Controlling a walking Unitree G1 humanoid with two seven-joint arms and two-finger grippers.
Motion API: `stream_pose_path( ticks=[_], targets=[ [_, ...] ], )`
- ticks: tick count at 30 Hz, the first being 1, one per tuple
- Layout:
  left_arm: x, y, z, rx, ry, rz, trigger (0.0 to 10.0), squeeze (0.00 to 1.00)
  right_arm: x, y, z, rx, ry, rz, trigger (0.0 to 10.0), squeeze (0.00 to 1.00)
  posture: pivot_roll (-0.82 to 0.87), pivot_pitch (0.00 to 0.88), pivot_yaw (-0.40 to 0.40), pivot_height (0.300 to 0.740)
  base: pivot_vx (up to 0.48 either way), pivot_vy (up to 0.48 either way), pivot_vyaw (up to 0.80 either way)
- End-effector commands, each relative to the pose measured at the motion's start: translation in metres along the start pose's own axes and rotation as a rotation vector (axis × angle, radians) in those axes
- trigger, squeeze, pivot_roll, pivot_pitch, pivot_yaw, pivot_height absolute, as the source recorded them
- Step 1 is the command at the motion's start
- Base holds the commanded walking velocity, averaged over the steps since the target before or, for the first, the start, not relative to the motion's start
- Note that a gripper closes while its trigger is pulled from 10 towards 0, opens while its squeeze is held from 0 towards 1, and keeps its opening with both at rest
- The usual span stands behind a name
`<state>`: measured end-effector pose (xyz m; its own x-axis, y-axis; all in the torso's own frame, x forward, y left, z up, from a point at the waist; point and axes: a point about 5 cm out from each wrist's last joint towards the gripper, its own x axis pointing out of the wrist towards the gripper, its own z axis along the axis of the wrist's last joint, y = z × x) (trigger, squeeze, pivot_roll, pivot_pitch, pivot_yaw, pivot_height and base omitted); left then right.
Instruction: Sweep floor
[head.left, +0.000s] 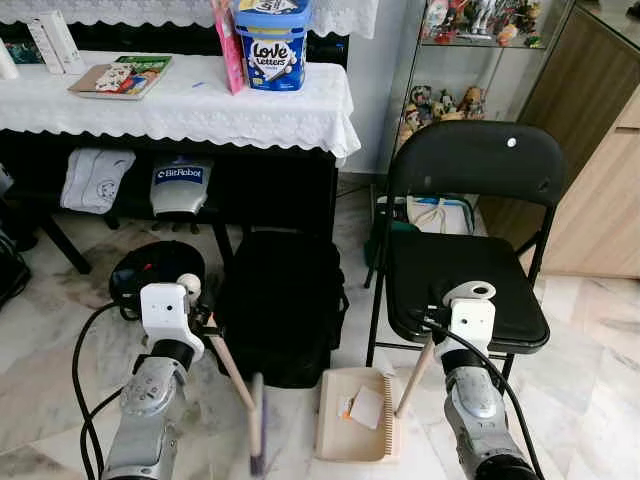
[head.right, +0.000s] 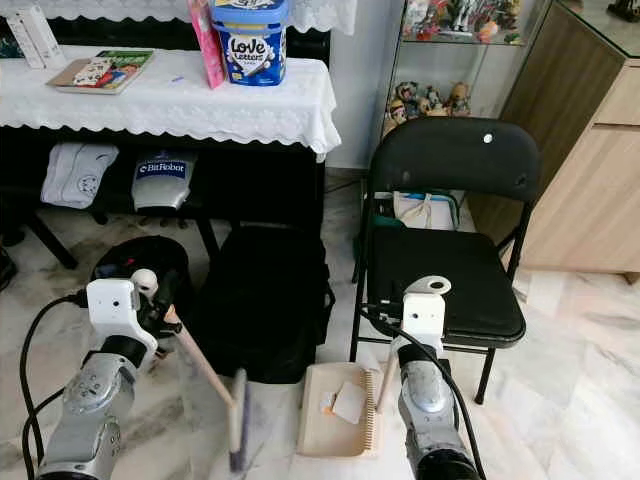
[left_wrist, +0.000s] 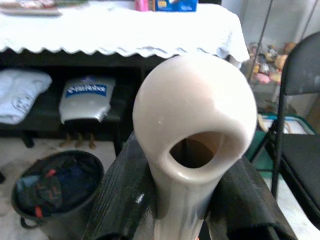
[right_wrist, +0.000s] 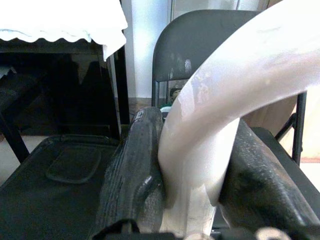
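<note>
Left end effector (left_wrist: 182, 210) clamped on broom handle (head.left: 232, 368); right end effector (right_wrist: 192, 185) clamped on dustpan handle (head.left: 415, 378), dustpan (head.left: 352, 435) on marble floor (head.left: 590, 390) holding paper scraps (head.left: 365, 407)

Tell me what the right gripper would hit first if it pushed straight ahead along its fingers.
Probably the black folding chair: the right gripper, shut on the dustpan handle, sits just before its seat edge, though depth is uncertain.

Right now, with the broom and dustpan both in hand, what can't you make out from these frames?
- Broom head: blurred in both eye views; bristles unreadable.
- Scraps in the dustpan: too small to identify.
- Left pincer: the broom handle covers the middle of the left wrist view.
- Right pincer: the dustpan handle blocks part of the chair in the right wrist view.
- Floor behind the black bag: hidden.
</note>
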<state>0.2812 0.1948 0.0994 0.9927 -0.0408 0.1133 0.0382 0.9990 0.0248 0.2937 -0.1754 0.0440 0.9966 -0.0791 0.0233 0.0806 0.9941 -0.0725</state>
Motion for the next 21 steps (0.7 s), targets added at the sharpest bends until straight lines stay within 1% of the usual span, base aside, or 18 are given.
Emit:
stream_pose_path(
  ticks=[1, 5, 8, 10, 12, 16, 21],
  targets=[
    [0.003, -0.004, 0.008, 0.007, -0.055, -0.002, 10.0, 0.00, 0.004, -0.004, 0.014, 0.014, -0.069, -0.017, 10.0, 0.00, 0.01, 0.000, -0.012, 0.740, 0.000, 0.000, 0.00],
    [0.000, -0.007, 0.005, 0.003, -0.053, -0.003, 10.0, 0.00, 0.002, -0.006, 0.017, 0.020, -0.088, -0.023, 10.0, 0.00, 0.01, 0.000, -0.012, 0.740, 0.000, 0.000, 0.00],
    [-0.004, -0.012, 0.003, -0.017, -0.054, 0.000, 10.0, 0.00, -0.006, -0.013, 0.019, 0.057, -0.108, -0.062, 10.0, 0.00, 0.00, 0.000, -0.008, 0.740, 0.000, 0.000, 0.00],
    [-0.005, -0.013, 0.002, -0.018, -0.056, 0.002, 10.0, 0.00, -0.007, -0.015, 0.019, 0.058, -0.111, -0.065, 10.0, 0.00, 0.00, 0.000, -0.005, 0.740, 0.000, 0.000, 0.00],
    [-0.007, -0.015, 0.002, -0.022, -0.061, 0.007, 10.0, 0.00, -0.013, -0.017, 0.023, 0.064, -0.129, -0.073, 10.0, 0.00, -0.01, 0.000, -0.004, 0.740, 0.000, 0.000, 0.00],
    [-0.008, -0.015, 0.003, -0.026, -0.070, 0.012, 10.0, 0.00, -0.017, -0.020, 0.026, 0.078, -0.136, -0.088, 10.0, 0.00, -0.01, 0.000, -0.002, 0.740, 0.000, 0.000, 0.00],
    [-0.007, -0.014, 0.006, -0.027, -0.092, 0.033, 10.0, 0.00, -0.023, -0.019, 0.026, 0.100, -0.121, -0.097, 10.0, 0.00, -0.01, 0.000, -0.003, 0.740, 0.000, 0.000, 0.00]
  ],
)
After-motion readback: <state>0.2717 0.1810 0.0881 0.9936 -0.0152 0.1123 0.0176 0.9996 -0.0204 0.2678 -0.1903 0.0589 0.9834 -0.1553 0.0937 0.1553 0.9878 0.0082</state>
